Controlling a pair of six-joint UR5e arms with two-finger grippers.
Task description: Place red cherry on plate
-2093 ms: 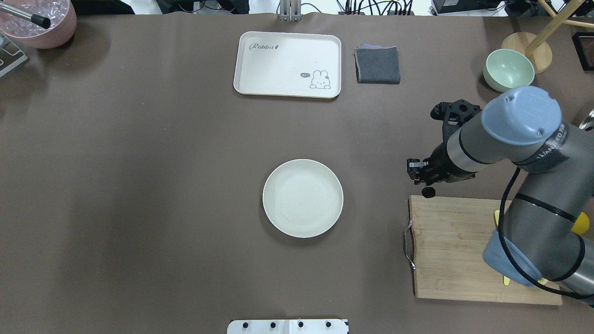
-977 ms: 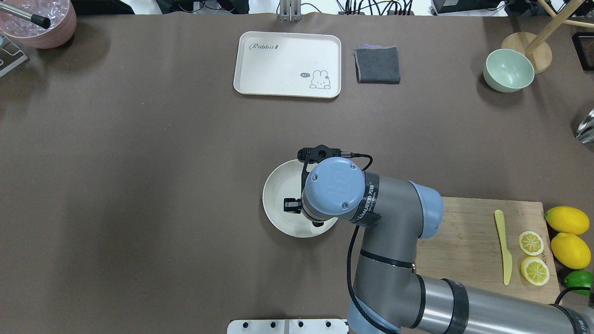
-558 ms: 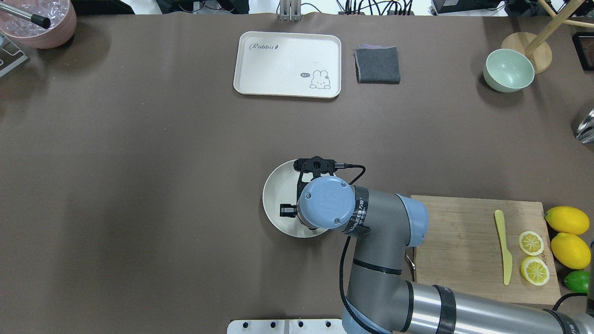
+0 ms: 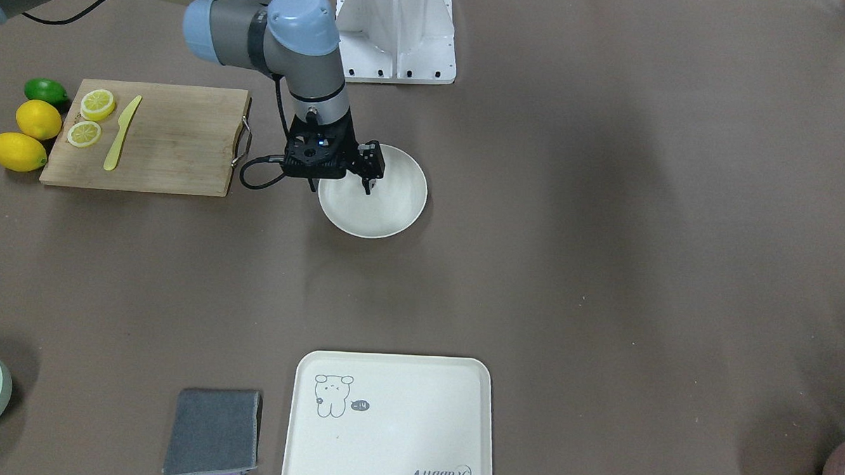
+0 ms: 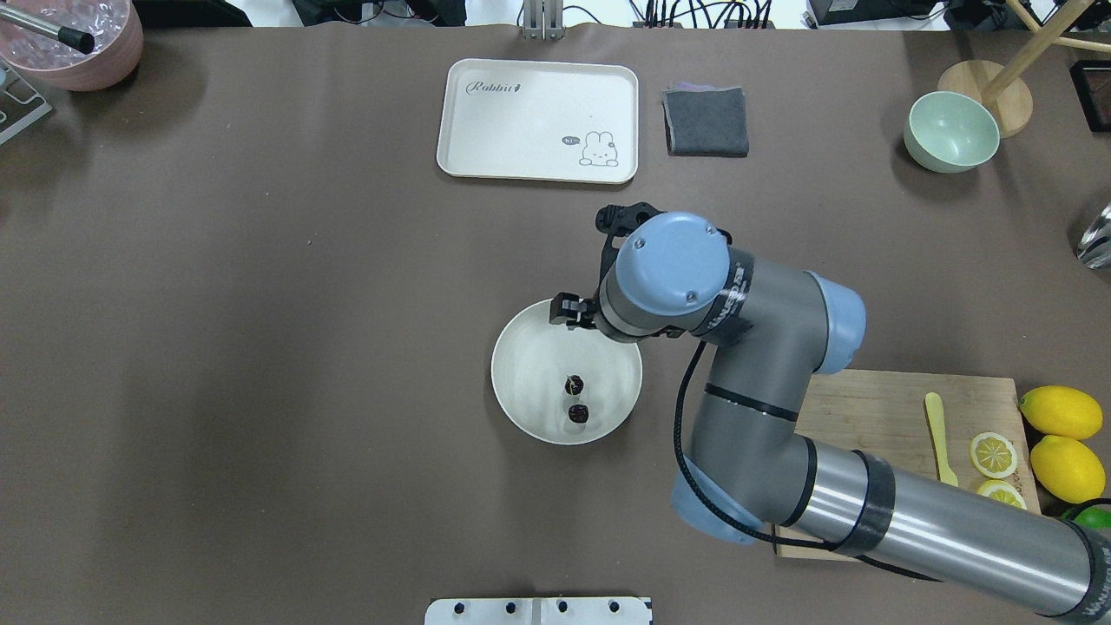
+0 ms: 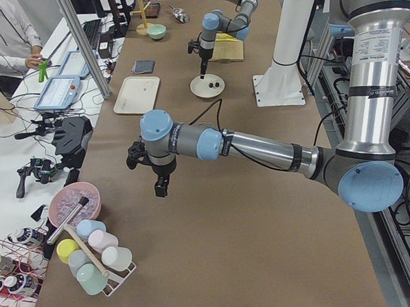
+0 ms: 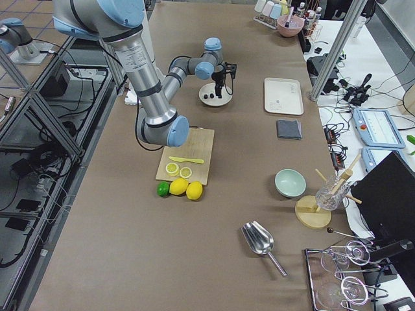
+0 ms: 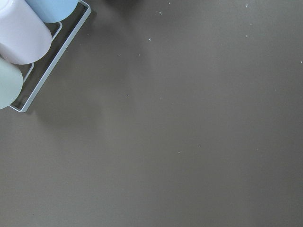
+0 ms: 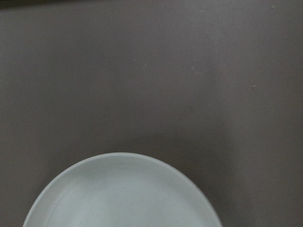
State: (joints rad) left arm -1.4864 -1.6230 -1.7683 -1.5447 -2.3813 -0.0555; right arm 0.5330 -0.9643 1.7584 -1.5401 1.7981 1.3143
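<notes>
Right hand (image 4: 340, 187): fingers spread wide, nothing between them, hanging over the far half of the round, plain cream-white shallow plate (image 5: 519, 375), apart from the fruit. Red cherry (image 5: 578, 414), a joined pair of tiny glossy dark maroon balls, lying loose on the plate's floor toward its near right side. Left hand (image 6: 161, 189): off at the left end, pointing down above the bare brown table (image 5: 260, 347); spread or pressed together, cannot tell.

Against 0.6 s ago: then low over the plate's near part, wrist hiding the fruit; now drawn back toward the far rim, cherry let go and uncovered in the overhead view.

Around: rectangular cream tray with a rabbit drawing (image 5: 538, 117), folded grey cloth (image 5: 706, 121) beside it, pale green bowl (image 5: 950, 130) far right, all well apart from the plate. Wooden cutting board (image 5: 868, 408) right of the plate, partly under the right arm, carrying a pale yellow knife (image 5: 937, 430) and lemon halves (image 5: 992, 454); whole yellow lemons (image 5: 1060, 412) and a green lime (image 5: 1092, 518) just past its edge. In the front-facing view, black hand body in front of the cherry, hiding it; overhead, blue-capped wrist covering the plate's far right rim.
</notes>
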